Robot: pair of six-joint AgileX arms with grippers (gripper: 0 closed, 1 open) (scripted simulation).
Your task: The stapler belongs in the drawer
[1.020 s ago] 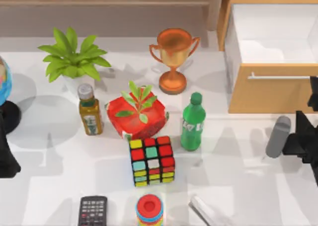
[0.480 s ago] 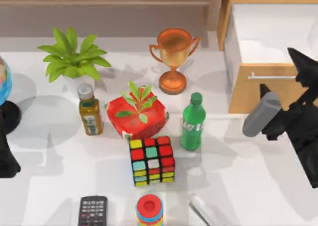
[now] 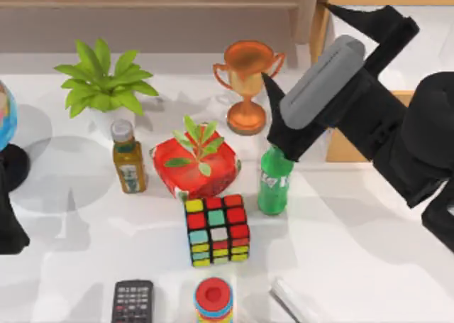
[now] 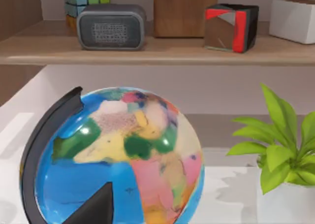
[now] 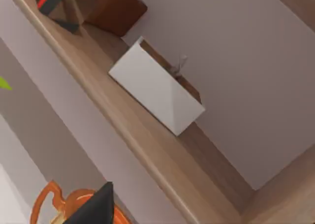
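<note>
The right gripper (image 3: 323, 78) is held lifted and tilted above the table (image 3: 355, 252), partly over the cap of the green bottle (image 3: 274, 175). The gripper is seen between the trophy (image 3: 248, 81) and the drawer's front left corner, near both. The drawer is pulled out at the table's far right, its white inside partly covered by the right arm. Beside the bottle, a red box with leaves (image 3: 201, 163) and a puzzle cube (image 3: 216, 229) are placed close together; an olive bottle (image 3: 128, 158) and a potted plant (image 3: 103, 81) are set further left. Along the near edge, a keypad device (image 3: 132, 302), a ring stack (image 3: 213, 299) and a pale long object, likely the stapler, are found, with bare tabletop lying to the right of the cube. The left gripper (image 4: 93, 209) is parked at the table's left edge, just beside the globe (image 4: 118, 155); whether its jaws are spread cannot be told. A wooden shelf (image 4: 157, 51) carrying small items is seen behind the globe.
</note>
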